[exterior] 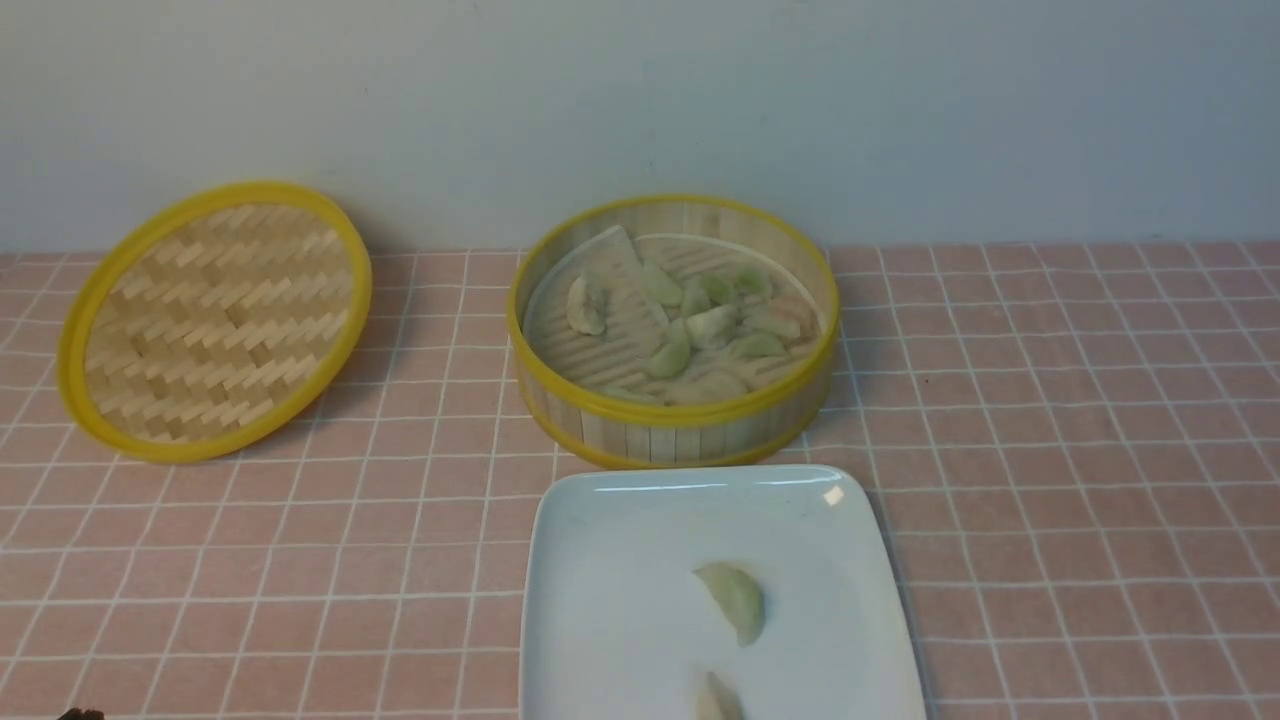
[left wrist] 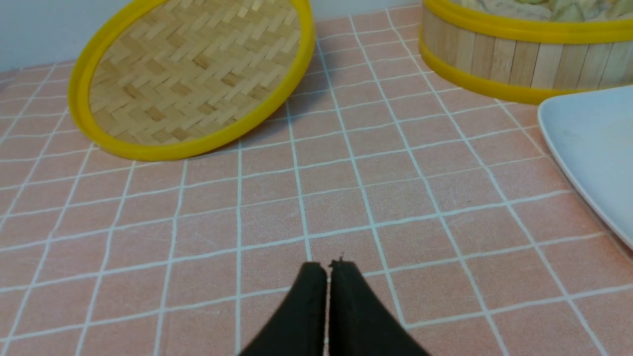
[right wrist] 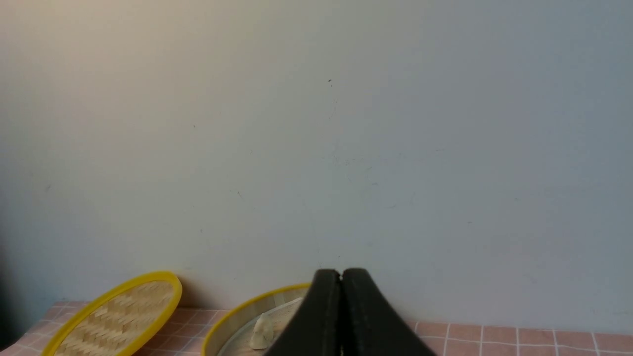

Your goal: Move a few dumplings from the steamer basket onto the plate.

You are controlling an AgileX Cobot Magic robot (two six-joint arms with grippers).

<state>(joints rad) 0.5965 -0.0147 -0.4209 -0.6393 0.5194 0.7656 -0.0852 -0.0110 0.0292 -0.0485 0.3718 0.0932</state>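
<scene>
The right gripper point(right wrist: 341, 273) was closed and empty, raised near the steamer basket point(exterior: 672, 425); its dumplings point(exterior: 700, 325) lay below, the plate point(exterior: 600, 560) nearer.

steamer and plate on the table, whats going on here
A two-armed robot is moving dumplings from the steamer basket onto the white plate. Two dumplings lie on the plate, one cut off at the picture's edge; a cluster remains in the basket. The woven lid is off, propped tilted to the left. Right now nothing is being handled: the left gripper is shut and empty above the tiled table, and the right gripper is shut and empty too, raised facing the wall.
</scene>
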